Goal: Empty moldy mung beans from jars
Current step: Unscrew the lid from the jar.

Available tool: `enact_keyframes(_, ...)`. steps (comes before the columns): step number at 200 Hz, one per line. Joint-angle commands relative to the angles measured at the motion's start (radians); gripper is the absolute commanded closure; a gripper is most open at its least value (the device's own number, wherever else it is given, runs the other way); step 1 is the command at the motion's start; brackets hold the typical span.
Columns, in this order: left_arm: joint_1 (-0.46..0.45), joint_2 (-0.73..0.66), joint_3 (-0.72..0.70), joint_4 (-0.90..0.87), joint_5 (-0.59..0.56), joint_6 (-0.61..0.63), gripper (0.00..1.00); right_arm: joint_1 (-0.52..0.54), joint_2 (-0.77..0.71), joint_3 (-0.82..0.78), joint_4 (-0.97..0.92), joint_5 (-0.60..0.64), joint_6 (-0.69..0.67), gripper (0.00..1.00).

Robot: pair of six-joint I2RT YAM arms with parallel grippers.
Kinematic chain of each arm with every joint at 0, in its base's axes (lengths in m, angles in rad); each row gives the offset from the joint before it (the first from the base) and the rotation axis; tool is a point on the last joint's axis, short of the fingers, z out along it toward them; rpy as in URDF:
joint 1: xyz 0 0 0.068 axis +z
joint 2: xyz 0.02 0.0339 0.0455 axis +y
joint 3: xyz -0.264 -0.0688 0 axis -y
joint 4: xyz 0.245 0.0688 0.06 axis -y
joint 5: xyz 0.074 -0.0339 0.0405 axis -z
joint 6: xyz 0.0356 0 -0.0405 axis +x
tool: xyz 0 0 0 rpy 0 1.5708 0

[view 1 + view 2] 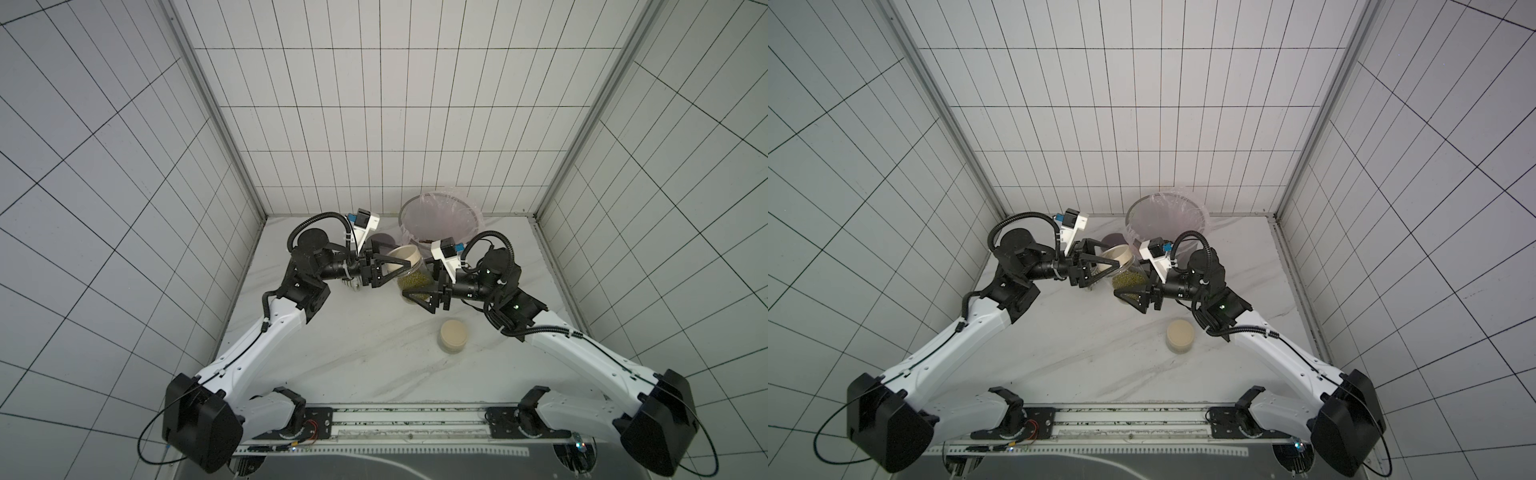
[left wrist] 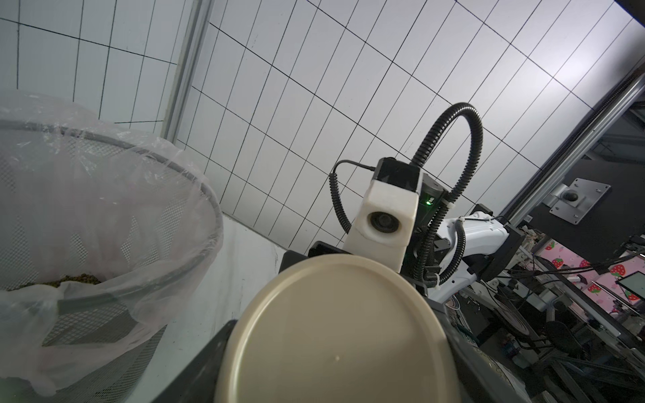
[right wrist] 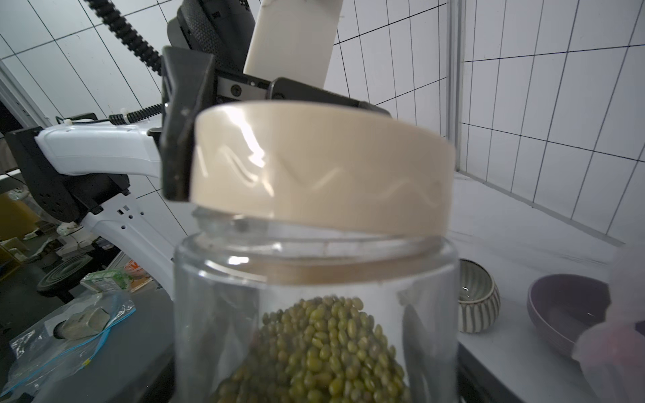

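Note:
A clear glass jar (image 1: 412,286) (image 3: 314,272) partly filled with green mung beans (image 3: 321,349) is held above the table at mid-back, with my right gripper (image 1: 424,286) (image 1: 1140,286) shut on its body. Its beige lid (image 1: 406,252) (image 2: 335,331) (image 3: 321,164) sits tilted over the jar's mouth. My left gripper (image 1: 395,259) (image 1: 1108,257) is shut on that lid, with a finger (image 3: 181,122) against the lid's side. A second jar (image 1: 454,335) (image 1: 1180,336) stands lidded on the table nearer the front right, apart from both grippers.
A grey mesh bin with a pink liner (image 1: 440,220) (image 2: 104,209) stands just behind the held jar and has some beans (image 2: 76,279) inside. A ribbed mug (image 3: 476,296) and a purple bowl (image 3: 565,310) sit under and behind the left gripper. Tiled walls enclose three sides.

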Motion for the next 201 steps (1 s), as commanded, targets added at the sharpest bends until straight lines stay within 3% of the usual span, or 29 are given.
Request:
enact_keyframes(1,-0.043,-0.017,0.033,-0.139,-0.037,0.006,0.50,0.012,-0.020,0.062,0.034,0.129,-0.142,0.44)
enact_keyframes(42,-0.075,-0.022,0.072,-0.274,-0.138,0.041,0.57,0.039,-0.056,0.032,0.034,0.282,-0.246,0.44)
enact_keyframes(104,-0.088,-0.020,0.132,-0.498,-0.423,0.050,0.64,0.109,-0.078,-0.025,0.070,0.498,-0.407,0.44)
enact_keyframes(201,-0.104,0.090,0.306,-0.793,-0.566,-0.021,0.66,0.198,-0.052,-0.094,0.154,0.644,-0.605,0.44)
